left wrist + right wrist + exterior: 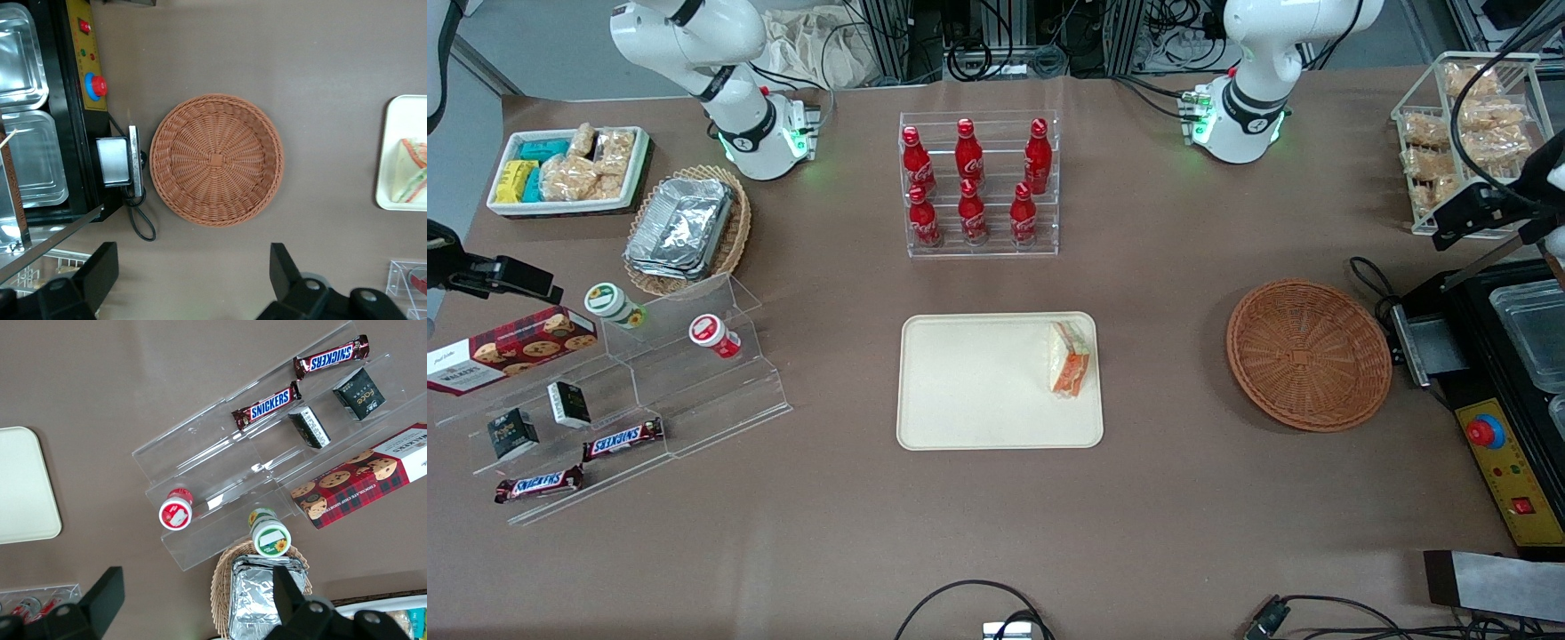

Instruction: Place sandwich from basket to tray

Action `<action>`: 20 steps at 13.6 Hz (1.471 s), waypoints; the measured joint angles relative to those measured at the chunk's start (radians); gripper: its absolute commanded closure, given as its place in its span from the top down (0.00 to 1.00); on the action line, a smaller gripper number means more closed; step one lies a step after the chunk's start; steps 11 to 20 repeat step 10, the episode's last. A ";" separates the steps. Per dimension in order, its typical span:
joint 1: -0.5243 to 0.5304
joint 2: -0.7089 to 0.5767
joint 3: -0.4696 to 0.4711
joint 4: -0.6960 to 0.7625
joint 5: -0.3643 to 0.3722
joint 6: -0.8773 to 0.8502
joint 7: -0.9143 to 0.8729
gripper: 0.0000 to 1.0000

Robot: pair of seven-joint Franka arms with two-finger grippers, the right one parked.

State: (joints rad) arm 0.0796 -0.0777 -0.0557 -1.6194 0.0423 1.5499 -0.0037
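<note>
Sandwich [1070,358] lies on the tray [978,391], at the tray's edge toward the working arm's end, w/ the rest of the tray bare. Basket [1309,354] sits on the table [1183,498] well apart from the tray, toward the working arm's end; nothing in it, weave showing right to the centre.

Sandwich is a small wedge of pale bread in clear wrap, orange-red & green filling showing along the cut edge nearest the front camera. In the wrist view it [409,171] shows at the tray's rim [387,160].

Gripper [193,280] hangs high above the table near the basket [217,159], fingers [100,273] spread wide, nothing between them.

Other containers: a clear rack [980,182] w/ six red bottles, farther from the front camera than the tray. Toward the parked arm's end, a tan basket [729,240] holding foil containers and a white bin [569,169] of snack packets. A wire rack [1463,124] of bagged snacks stands toward the working arm's end.
</note>
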 measured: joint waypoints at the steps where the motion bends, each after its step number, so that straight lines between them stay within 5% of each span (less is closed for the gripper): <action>1: -0.006 -0.001 0.000 0.004 -0.002 -0.001 0.000 1.00; 20: -0.025 -0.025 0.001 0.006 -0.005 -0.018 0.002 1.00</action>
